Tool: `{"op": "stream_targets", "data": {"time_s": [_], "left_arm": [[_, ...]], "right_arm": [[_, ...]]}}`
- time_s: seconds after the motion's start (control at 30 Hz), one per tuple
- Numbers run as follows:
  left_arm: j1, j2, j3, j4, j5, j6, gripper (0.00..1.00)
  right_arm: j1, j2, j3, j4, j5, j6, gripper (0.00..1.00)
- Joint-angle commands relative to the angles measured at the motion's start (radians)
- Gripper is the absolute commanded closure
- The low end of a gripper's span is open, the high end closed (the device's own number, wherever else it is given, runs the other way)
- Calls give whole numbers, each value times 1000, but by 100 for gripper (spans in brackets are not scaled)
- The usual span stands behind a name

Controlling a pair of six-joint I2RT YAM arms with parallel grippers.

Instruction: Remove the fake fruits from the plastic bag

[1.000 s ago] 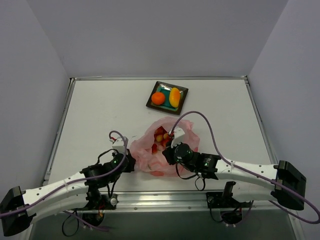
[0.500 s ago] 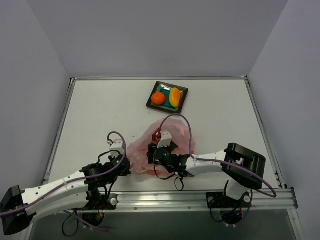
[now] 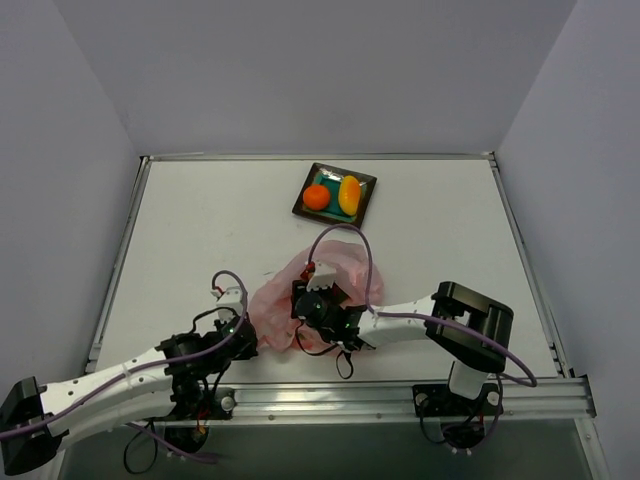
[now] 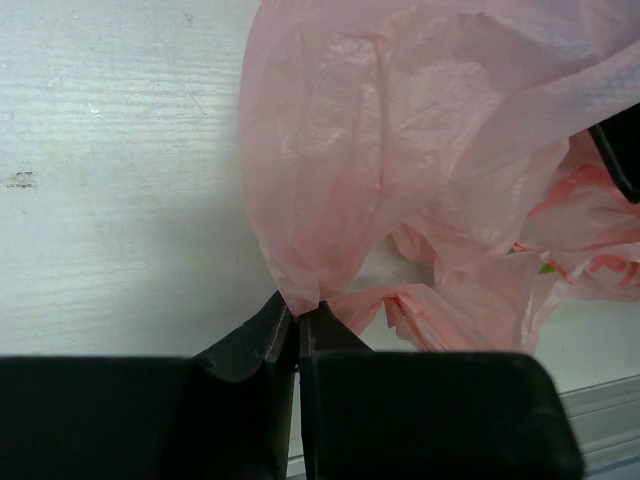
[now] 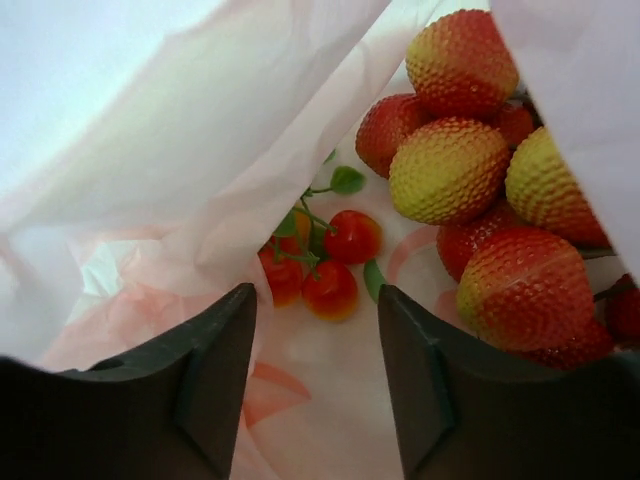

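The pink plastic bag [image 3: 300, 295] lies crumpled at the table's near middle. My left gripper [image 4: 296, 318] is shut on a pinched fold of the bag's [image 4: 400, 180] edge. My right gripper [image 5: 316, 305] is open inside the bag's [image 5: 170, 180] mouth. Just beyond its fingers lie small red cherries [image 5: 330, 262] with green stems and a cluster of bumpy red-and-yellow fruits [image 5: 470, 170]. From above, the right gripper [image 3: 312, 300] sits over the bag and hides the fruits in it. A round orange [image 3: 316, 197] and a yellow mango [image 3: 349, 194] lie on the teal plate [image 3: 311, 212].
The teal plate stands at the far middle of the white table [image 3: 190, 230]. A metal rail [image 3: 330, 395] runs along the near edge. Grey walls close in the left, right and far sides.
My right arm has swung left and folded back, moving its gripper into the bag's mouth. The left gripper has pulled slightly nearer, and the bag has bunched up smaller.
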Motion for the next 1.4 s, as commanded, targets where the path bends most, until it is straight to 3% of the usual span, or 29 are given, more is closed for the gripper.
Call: {"op": "stream_targets", "data": {"time_s": [0.0, 0.07, 0.17, 0.3, 0.6, 0.73, 0.83, 0.9, 1.03, 1.23, 1.3, 1.33, 1.37], "left_arm": [[-10, -34, 32, -46, -15, -8, 98], [-10, -59, 37, -68, -38, -1, 98], [-10, -68, 43, -51, -38, 19, 98], [-10, -30, 53, -28, -27, 35, 98], [-13, -89, 80, -59, -69, 61, 98], [-13, -74, 83, -51, -63, 62, 98], [-13, -65, 88, -46, -61, 68, 98], [-14, -68, 89, -48, -66, 70, 98], [-14, -74, 91, -45, -72, 76, 98], [-14, -53, 94, -20, -64, 81, 98], [-14, -46, 94, -10, -60, 82, 98], [-14, -43, 92, -10, -58, 82, 98], [-14, -45, 94, -8, -58, 82, 98]], "right_arm": [[-6, -62, 26, 6, 89, -29, 59], [-5, -99, 13, 25, 67, -55, 68], [-5, -104, 14, 38, 23, -60, 69], [-14, -19, 48, 39, 9, -49, 62], [-60, 65, 78, 58, 1, -52, 65], [-63, 100, 106, 35, -6, -69, 52], [-61, 136, 132, 13, -14, -71, 48], [-61, 139, 128, 16, -11, -61, 51], [-61, 125, 100, 32, -5, -58, 67], [-61, 124, 69, 74, -19, -61, 57], [-65, 118, 40, 102, -19, -61, 72], [-65, 111, 31, 123, -14, -61, 90], [-65, 99, 23, 130, -8, -64, 93]]}}
